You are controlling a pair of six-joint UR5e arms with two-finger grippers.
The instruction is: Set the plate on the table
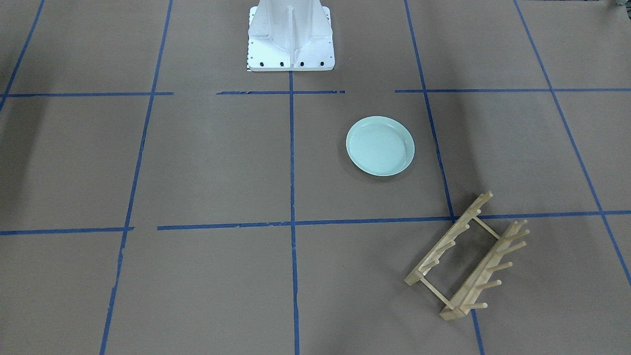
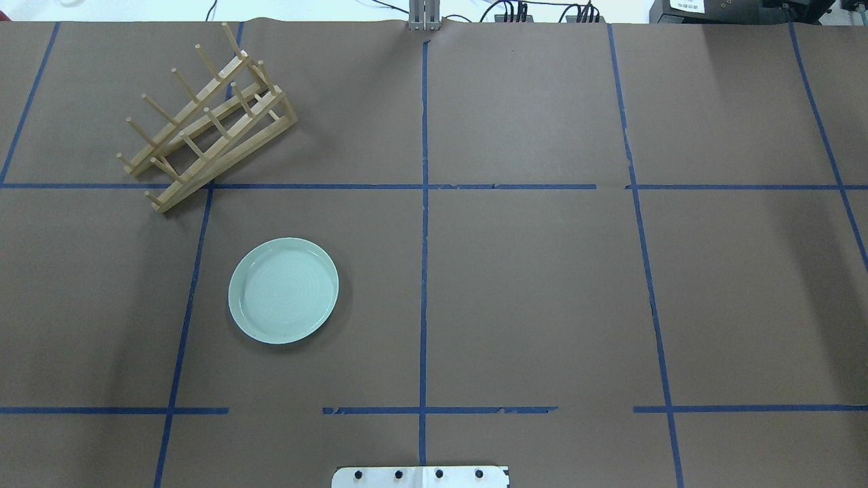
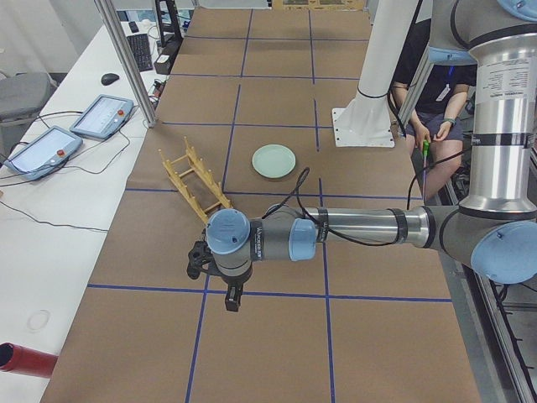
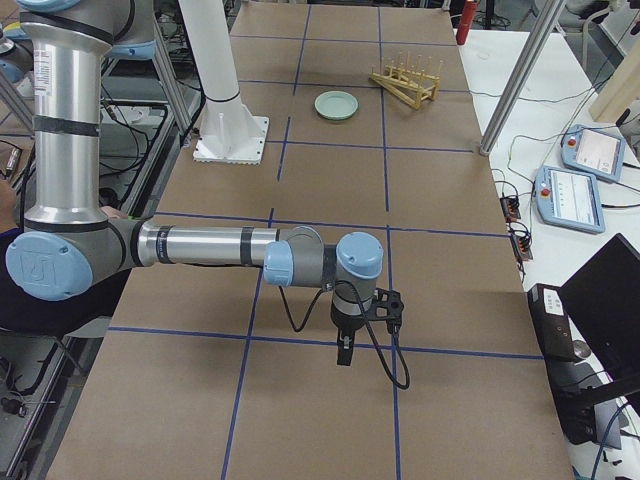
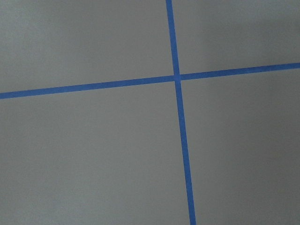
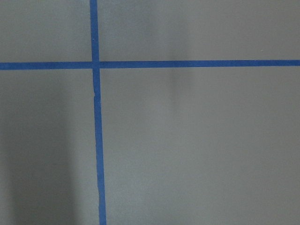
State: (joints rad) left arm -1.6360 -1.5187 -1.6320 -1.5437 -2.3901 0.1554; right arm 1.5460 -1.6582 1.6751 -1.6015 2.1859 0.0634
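– Overhead exterior: plate [image 2: 283, 290] flat on the desk [image 2: 529, 291], near the wooden rack [image 2: 203, 129] but not touching it. Any writing?
– Lettering on the left arm [image 3: 361, 227] is too small to read. Left gripper [image 3: 232, 298] and right gripper [image 4: 343, 352] hang over the desk; apart or together, can't tell.

We cannot tell whether the left hand [image 3: 232, 300] is spread or closed. It shows only in the left side view, small and dark beneath its wrist. Nor can we tell for the right hand [image 4: 344, 354], seen only in the right side view. Neither wrist view shows a finger, only desk [image 5: 93, 154] and blue tape [image 5: 180, 140]. The white robot base [image 1: 291, 44] is cut off at the front-facing view's 12 o'clock edge. At the overhead view's 6 o'clock edge only its bolted foot shows. A seated person [image 3: 436, 84] at 2 o'clock in the left side view is partly hidden behind the left arm [image 3: 495, 126], head unseen.
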